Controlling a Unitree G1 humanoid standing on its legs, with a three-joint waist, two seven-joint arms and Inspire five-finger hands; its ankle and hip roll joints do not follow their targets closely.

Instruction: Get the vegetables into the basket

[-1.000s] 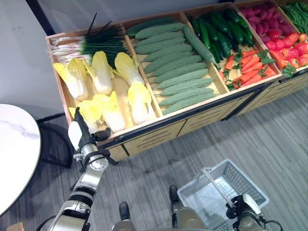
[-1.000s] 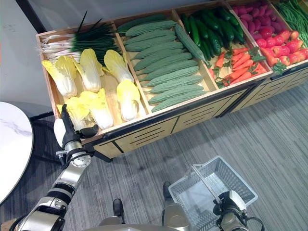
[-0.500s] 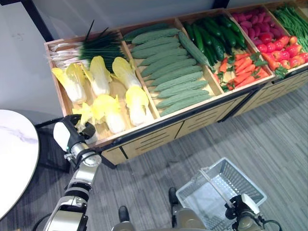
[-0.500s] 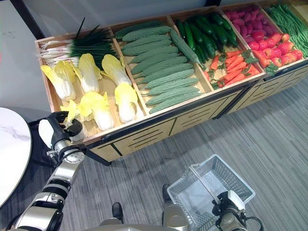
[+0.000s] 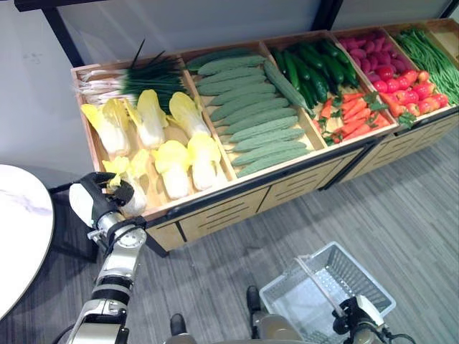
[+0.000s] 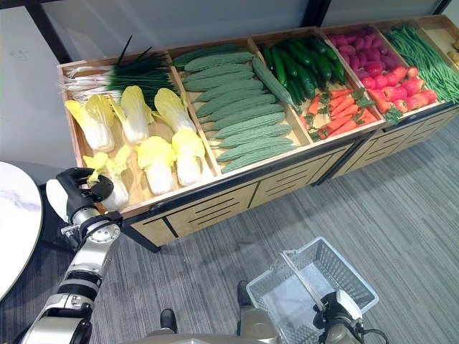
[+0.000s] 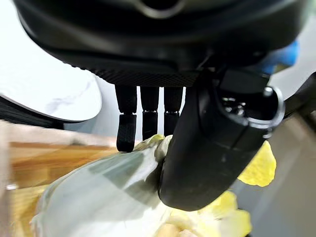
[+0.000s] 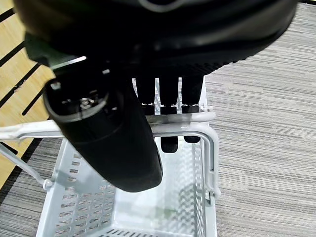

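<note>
**user1:** Right wrist view first, since that's the nearest stuff. The right hand [image 8: 123,143] has its fingers curled over the white handle [image 8: 182,118] of the basket [image 8: 74,217], thumb on the other side, so it's got the handle properly clamped. The basket sits low and to the right over the grey striped floor [image 5: 409,215], nothing much in it from what I can see.

**user2:** And the left one?

**user1:** The left hand [image 5: 97,201] is at the near left corner of the wooden display stand [image 5: 215,208], and it's wrapped around a napa cabbage [image 5: 129,188]. In the left wrist view the fingers [image 7: 126,131] come down on the pale leaves and the thumb presses in from the other side, so that's a grip. The cabbage is over the near edge of the leftmost crate; can't tell if it's lifted or resting.

**user2:** What else is in that stand?

**user1:** More cabbages [image 5: 183,136] behind it with green onions [image 5: 143,72] at the far end. Going right: bitter melons [image 5: 251,115], cucumbers [image 5: 315,61] with carrots [image 5: 348,115] nearer, then tomatoes [image 5: 409,89] and green beans [image 5: 427,50]. A white round table [image 5: 18,236] is off to the left.
</note>
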